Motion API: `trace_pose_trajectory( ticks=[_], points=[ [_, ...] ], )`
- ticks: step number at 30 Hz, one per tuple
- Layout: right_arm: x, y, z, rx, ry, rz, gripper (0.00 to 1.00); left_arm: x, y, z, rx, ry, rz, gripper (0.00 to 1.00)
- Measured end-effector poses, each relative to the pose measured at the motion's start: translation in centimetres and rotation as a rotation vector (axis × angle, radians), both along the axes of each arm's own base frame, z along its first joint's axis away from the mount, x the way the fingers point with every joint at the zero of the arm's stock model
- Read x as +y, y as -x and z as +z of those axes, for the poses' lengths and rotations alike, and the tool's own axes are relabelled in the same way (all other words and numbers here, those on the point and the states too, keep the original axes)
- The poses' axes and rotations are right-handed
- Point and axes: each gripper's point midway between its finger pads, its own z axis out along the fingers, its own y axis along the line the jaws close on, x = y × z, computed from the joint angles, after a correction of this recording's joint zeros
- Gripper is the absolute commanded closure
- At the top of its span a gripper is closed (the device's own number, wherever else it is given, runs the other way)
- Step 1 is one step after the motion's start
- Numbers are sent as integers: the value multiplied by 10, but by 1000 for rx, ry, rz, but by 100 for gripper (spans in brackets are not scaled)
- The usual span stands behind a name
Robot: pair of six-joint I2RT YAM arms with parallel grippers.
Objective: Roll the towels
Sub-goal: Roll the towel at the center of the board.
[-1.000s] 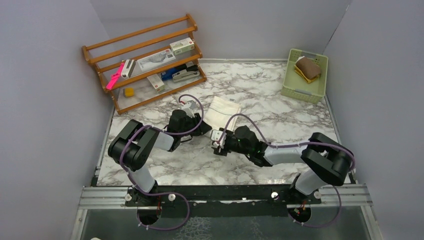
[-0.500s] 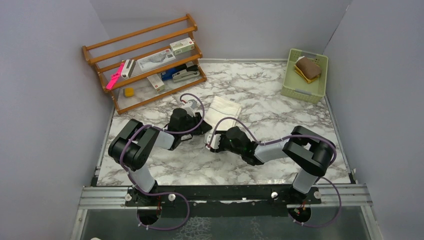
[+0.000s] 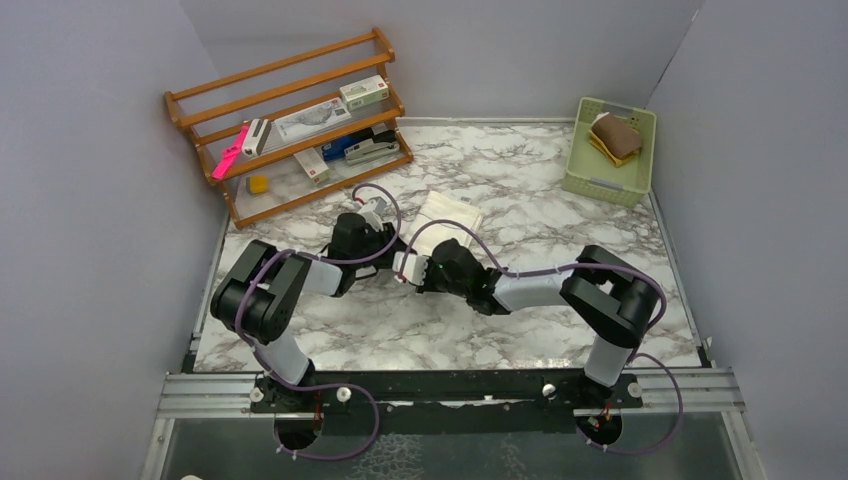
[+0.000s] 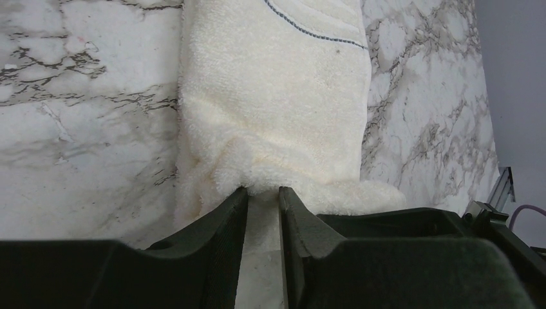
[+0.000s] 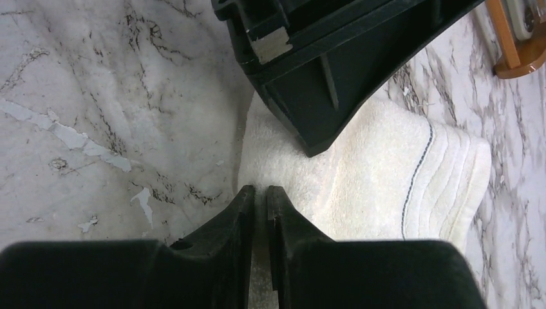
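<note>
Overhead view of a marble-patterned table (image 3: 540, 210) with two black robot arms reaching inward from its near edge, their wrists meeting near the middle.

A cream towel (image 3: 447, 213) lies flat near the centre of the table, a thin dark stitched line running across its far end. Its near end is hidden under the two wrists in the overhead view.

In the left wrist view, the left gripper (image 4: 263, 192) sits at the towel's near edge. Its jaws are drawn in to a narrow slot, and the cloth (image 4: 277, 96) puckers and bunches right at the fingertips (image 4: 233, 201), but it does not have the towel's edge pinched yet.

In the right wrist view, the right gripper (image 5: 259, 190) has its jaws almost together, only a thin slit between them. The tips meet the near corner of the same towel (image 5: 373, 167) and appear to nip its edge. The left gripper's black body (image 5: 335, 64) hangs just above and beyond, its tip resting on the cloth.

A second towel, mustard-yellow with a brown side up (image 3: 614, 135), sits folded in a pale green basket (image 3: 600, 182) at the far right corner, well apart from both arms.

A wooden rack (image 3: 290, 120) holding small boxes stands at the far left.
</note>
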Motion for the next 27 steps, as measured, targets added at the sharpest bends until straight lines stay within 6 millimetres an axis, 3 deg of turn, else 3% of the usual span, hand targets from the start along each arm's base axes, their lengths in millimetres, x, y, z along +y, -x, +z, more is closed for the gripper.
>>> trace_pose_trajectory(
  ticks=[6,12,14,17,18,23,27],
  points=[
    [-5,5,-8,50,33,-12,69,5,2,-1,21,-1,-1,71],
    [-3,6,-13,94,64,-27,68,7,3,-2,30,-2,-3,71],
    [-1,4,-14,102,75,-36,73,8,3,-2,33,-5,-2,71],
    [3,0,-16,115,83,-52,96,11,1,-2,39,-10,4,70],
    [4,-1,-16,116,84,-57,99,12,1,-2,41,-11,5,70],
    [5,0,-15,138,75,-72,99,21,0,4,47,-17,29,66],
    [7,3,-13,202,50,-103,99,47,-4,26,5,-20,114,57]
  ],
)
